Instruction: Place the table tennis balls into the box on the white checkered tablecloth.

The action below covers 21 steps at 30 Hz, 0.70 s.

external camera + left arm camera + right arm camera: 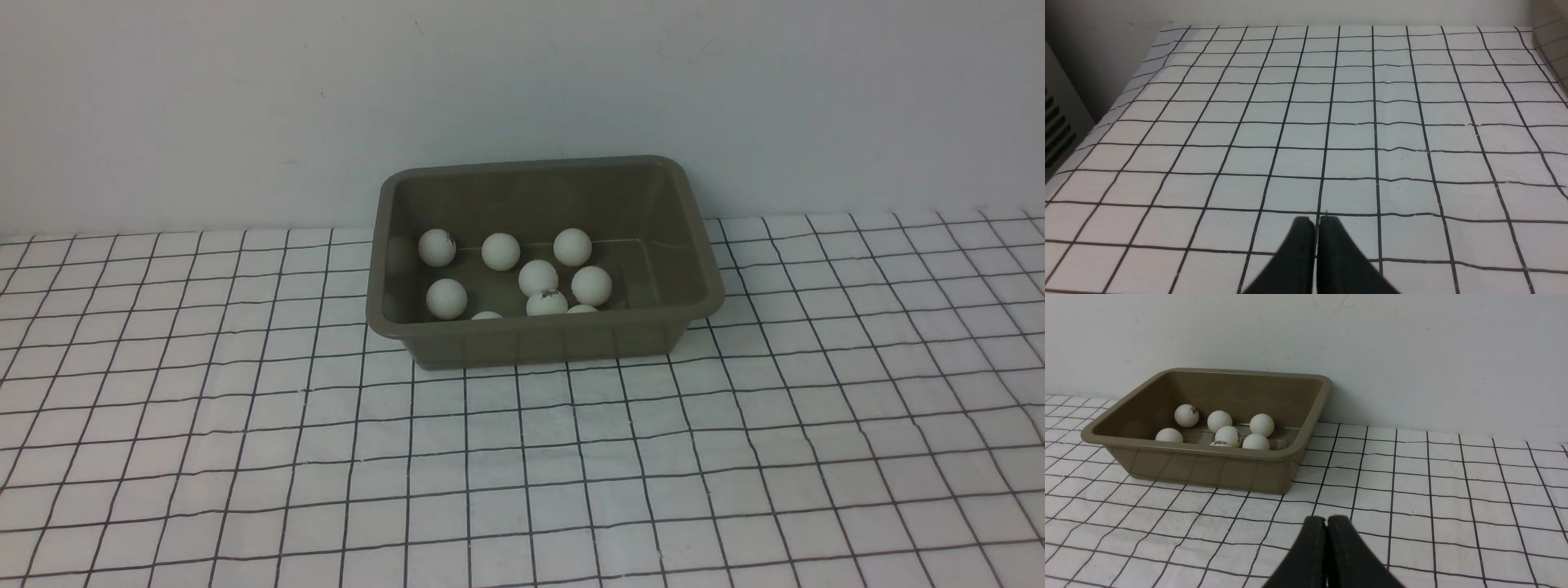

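Resting in the box (691,245), table tennis balls (538,278); both end effectors pressed together, empty.

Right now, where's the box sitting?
In the front view the box sits just right of centre at the far edge of the white checkered tablecloth, against the wall, with the table tennis balls inside it.
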Motion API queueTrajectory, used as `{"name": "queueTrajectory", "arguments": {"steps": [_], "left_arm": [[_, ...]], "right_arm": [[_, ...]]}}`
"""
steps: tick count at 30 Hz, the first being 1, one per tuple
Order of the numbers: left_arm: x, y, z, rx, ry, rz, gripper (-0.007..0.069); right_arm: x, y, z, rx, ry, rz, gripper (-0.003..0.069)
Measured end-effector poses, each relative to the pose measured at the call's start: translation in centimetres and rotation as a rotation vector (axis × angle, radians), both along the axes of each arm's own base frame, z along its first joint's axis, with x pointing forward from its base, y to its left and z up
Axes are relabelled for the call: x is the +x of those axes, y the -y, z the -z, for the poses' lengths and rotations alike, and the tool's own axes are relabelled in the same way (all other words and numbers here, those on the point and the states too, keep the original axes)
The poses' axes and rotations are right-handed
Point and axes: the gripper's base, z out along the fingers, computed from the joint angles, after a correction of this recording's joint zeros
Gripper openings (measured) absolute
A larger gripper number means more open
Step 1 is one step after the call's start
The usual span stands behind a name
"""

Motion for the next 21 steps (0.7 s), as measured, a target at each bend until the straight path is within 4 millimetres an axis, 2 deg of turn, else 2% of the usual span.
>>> {"name": "queueTrajectory", "arguments": {"steps": [6,13,17,21], "left_arm": [[0.0,0.0,0.0,0.000,0.000,0.000,-0.0005],[0.0,0.0,0.0,0.000,0.000,0.000,-0.0005],[0.0,0.0,0.0,0.000,0.000,0.000,-0.0005],[0.0,0.0,0.0,0.000,0.000,0.000,-0.0005]], "right_arm": [[0.1,0.3,0.0,-0.014,0.008,0.034,-0.0018],[0.1,1.4,0.1,0.028,-0.011,0.228,-0.0018],[0.1,2.2,0.5,0.043,-0.026,0.348,-0.0018],[0.0,2.6,1.8,0.064,-0.049,0.426,-0.0018]]}}
